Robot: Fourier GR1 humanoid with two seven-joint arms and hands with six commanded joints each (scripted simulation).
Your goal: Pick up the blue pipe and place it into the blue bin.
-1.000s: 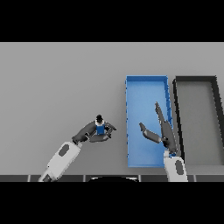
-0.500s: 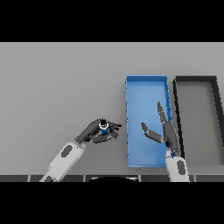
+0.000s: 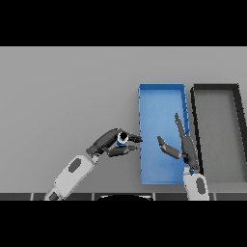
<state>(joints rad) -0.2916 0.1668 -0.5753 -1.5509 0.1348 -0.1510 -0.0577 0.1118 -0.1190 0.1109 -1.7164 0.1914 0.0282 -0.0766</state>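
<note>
Near the frame's centre, the left hand (image 3: 110,143) curls around the blue pipe (image 3: 121,139), mostly hiding it, just left of the blue bin (image 3: 161,94). The right hand (image 3: 183,144), fingers straight and spread, hovers over the bin's lower right.

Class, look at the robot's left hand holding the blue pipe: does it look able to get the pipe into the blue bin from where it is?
Probably yes. The left hand, shut on the blue pipe, sits just beside the blue bin, whose near wall looks low. The open right hand hovers over the bin, but there is room beside it.
</note>
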